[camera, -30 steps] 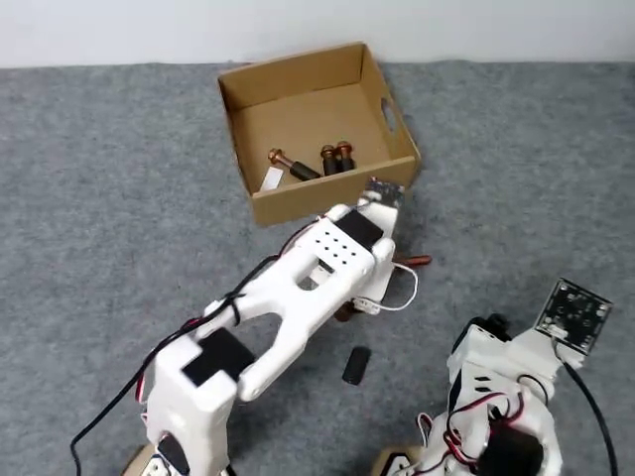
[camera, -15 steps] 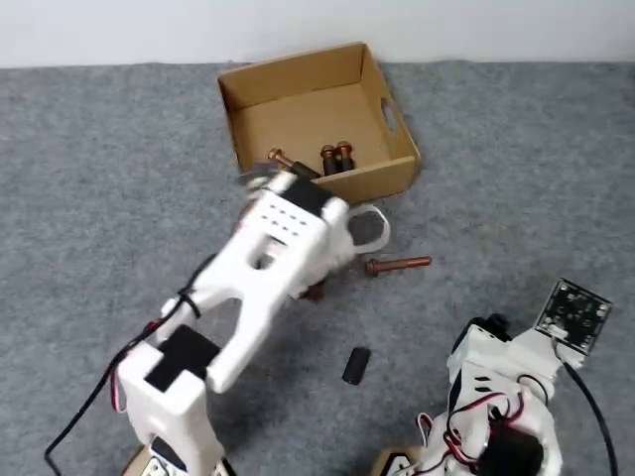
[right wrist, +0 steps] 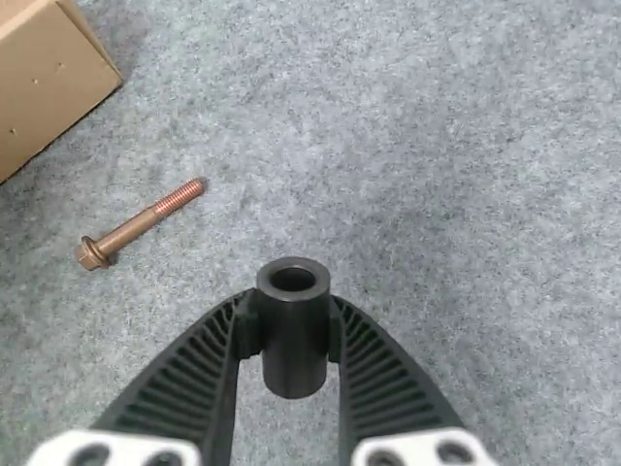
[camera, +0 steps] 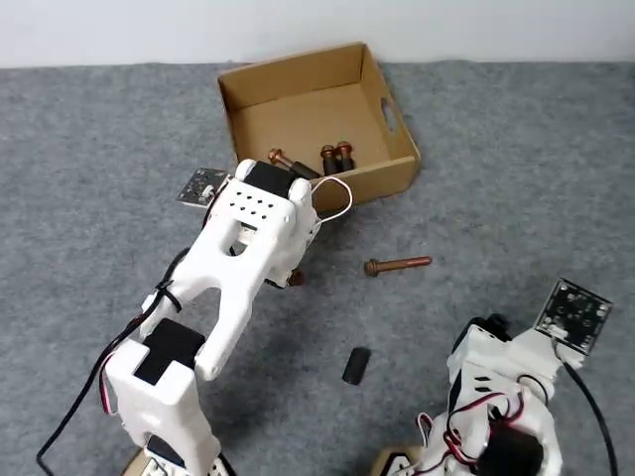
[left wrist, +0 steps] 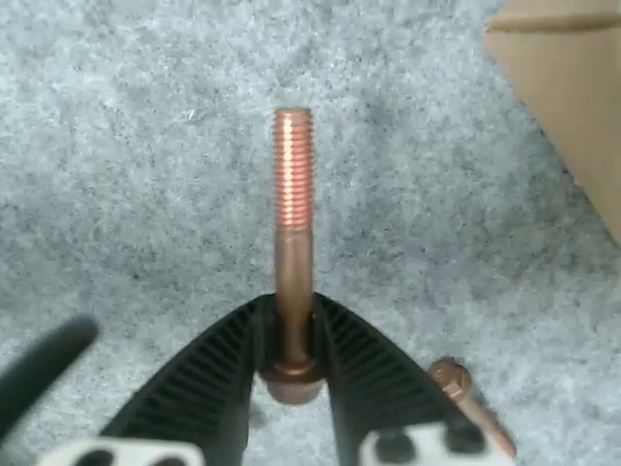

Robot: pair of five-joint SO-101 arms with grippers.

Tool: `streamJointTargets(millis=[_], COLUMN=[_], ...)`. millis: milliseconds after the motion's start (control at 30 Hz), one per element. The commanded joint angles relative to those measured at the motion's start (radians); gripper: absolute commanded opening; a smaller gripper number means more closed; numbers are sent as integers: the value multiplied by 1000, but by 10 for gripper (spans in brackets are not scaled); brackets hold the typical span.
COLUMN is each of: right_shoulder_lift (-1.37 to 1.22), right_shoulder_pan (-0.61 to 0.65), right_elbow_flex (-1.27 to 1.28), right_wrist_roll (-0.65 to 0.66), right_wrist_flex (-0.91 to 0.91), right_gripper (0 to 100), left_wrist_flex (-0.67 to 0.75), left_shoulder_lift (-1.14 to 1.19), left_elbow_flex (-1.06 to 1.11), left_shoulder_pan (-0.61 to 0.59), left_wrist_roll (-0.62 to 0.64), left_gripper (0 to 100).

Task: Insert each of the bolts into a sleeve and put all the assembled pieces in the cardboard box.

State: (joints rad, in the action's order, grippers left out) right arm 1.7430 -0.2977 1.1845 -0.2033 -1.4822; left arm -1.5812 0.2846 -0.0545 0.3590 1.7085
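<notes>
I see a coppery metal bolt (left wrist: pixel 293 223) with a dull sheen, a smooth matt black sleeve (right wrist: pixel 292 325), fuzzy grey carpet (camera: pixel 516 149) and, at twelve o'clock, a matt brown cardboard box (camera: pixel 288 81).

Grey fuzzy mat (camera: pixel 516 149) underneath everything, coarse speckled weave, plain white wall (camera: pixel 119 30) in a strip along its far edge

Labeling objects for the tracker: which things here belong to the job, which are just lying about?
Job: bolt in left gripper, sleeve in right gripper, loose bolt, loose sleeve, cardboard box, assembled pieces inside it.
Not job: gray carpet.
</notes>
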Motion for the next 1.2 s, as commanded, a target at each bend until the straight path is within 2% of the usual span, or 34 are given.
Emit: streamJointTargets(millis=[0, 167, 300, 367, 667, 767, 900, 1067, 1167], right_shoulder_lift=[4, 4, 4, 4, 4, 4, 4, 4, 4], right_shoulder_pan=[-8, -8, -10, -10, -10, -10, -12, -12, -12], right_elbow_flex=[-8, -8, -8, -8, -8, -8, -8, -8, -8], right_wrist_roll=[9, 9, 9, 9, 9, 9, 9, 9, 9], right_wrist_flex=[12, 12, 12, 12, 12, 12, 12, 12, 12], right_gripper=[8, 8, 8, 8, 8, 8, 8, 8, 8], left_wrist_flex=[-31, -115, -135, -135, -172, -170, -163, -71, 12], left_shoulder_lift=[-63, -55, -55, -55, -55, -54, -54, -54, -32], left_elbow_flex=[-41, -41, -41, -41, -41, -41, -41, -41, -41], left_shoulder_pan=[25, 95, 83, 54, -9, -14, -14, -17, -15], left_wrist_roll=[-68, -328, -540, -735, -1804, -2074, -2298, -2544, -2618], left_gripper=[163, 198, 198, 198, 195, 195, 195, 195, 195])
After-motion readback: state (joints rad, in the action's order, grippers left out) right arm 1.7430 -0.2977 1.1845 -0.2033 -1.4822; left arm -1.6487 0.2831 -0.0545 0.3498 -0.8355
